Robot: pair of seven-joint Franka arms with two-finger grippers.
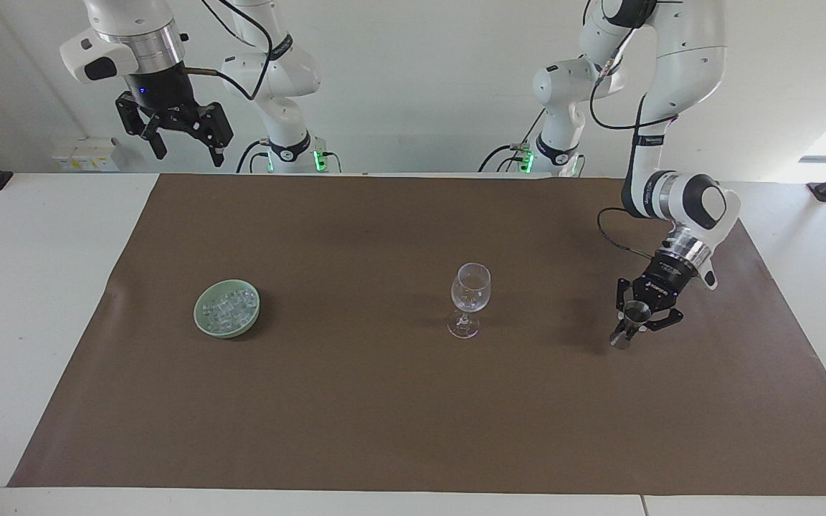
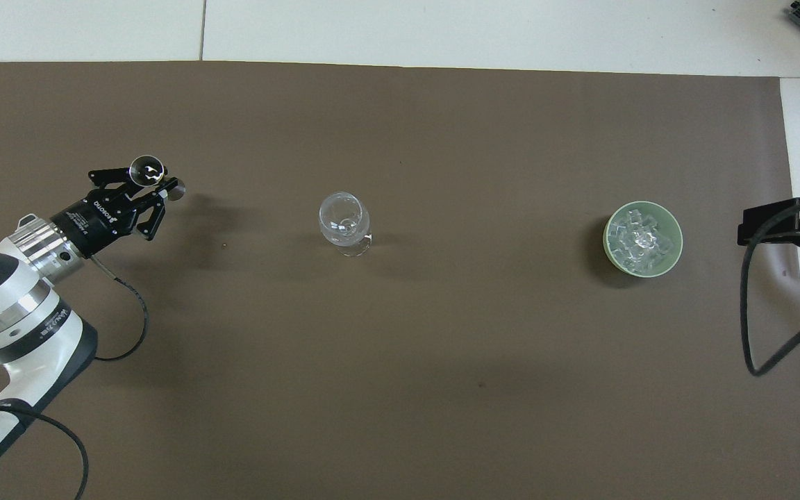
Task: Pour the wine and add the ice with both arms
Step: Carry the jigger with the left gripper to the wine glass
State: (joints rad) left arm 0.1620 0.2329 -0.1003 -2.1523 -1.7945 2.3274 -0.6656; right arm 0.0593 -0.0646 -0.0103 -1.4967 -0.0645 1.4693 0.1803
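Observation:
My left gripper (image 1: 639, 319) is shut on a small metal jigger (image 1: 627, 326) and holds it tilted just above the brown mat, toward the left arm's end of the table; both show in the overhead view, the gripper (image 2: 144, 187) and the jigger (image 2: 153, 175). An empty clear wine glass (image 1: 470, 292) stands upright mid-mat, also in the overhead view (image 2: 344, 221). The ice (image 1: 229, 307) is heaped in a pale green bowl (image 1: 201, 321) toward the right arm's end (image 2: 642, 237). My right gripper (image 1: 183, 143) is open and empty, waiting high over the bowl's end of the mat.
The brown mat (image 1: 355, 401) covers most of the white table (image 1: 26, 322). A tiny speck (image 2: 224, 244) lies on the mat between the jigger and the glass. The right arm's cable and hand (image 2: 775, 222) reach in beside the bowl's end.

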